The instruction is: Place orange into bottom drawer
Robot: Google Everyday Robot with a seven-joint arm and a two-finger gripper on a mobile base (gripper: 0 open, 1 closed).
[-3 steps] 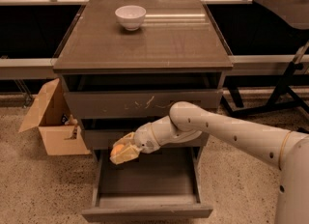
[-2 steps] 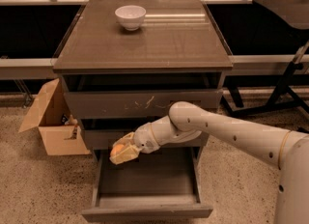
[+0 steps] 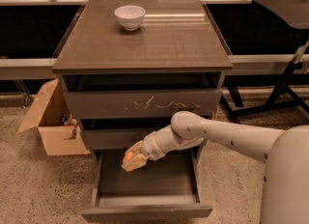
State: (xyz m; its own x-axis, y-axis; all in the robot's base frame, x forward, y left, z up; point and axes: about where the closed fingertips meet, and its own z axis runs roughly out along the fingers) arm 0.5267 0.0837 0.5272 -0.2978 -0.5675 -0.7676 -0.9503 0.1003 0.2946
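Orange: 1 item, held over the open bottom drawer

Item: orange (image 3: 128, 157), small, round, with smooth matte skin.

Location: in the gripper, above the left rear part of the bottom drawer (image 3: 146, 212). As far as can be seen, it is not resting on the tray floor.

Handling (judged): light and firm with slight give. The skin is not fragile but would bruise under a hard squeeze. The round form will roll once set down, so a low release inside the tray walls suits it. Best hold is across the widest part, 1 pad on each side.

Holder: gripper (image 3: 133, 161), 2 fingers, at the end of the white arm reaching in from the right, just below the middle drawer (image 3: 116, 139). The fingers are closed around the orange to about its width, and only part of the fruit shows between the pale pads. No contact with the drawer is seen.

Receptacle: bottom drawer, pulled well out, with a dark tray floor.

Other stock:
- 1 white bowl (image 3: 130, 16) on the cabinet top (image 3: 159, 39)
- 1 scratched drawer front (image 3: 145, 104)
- 1 cardboard box (image 3: 50, 121) on the floor beside the cabinet
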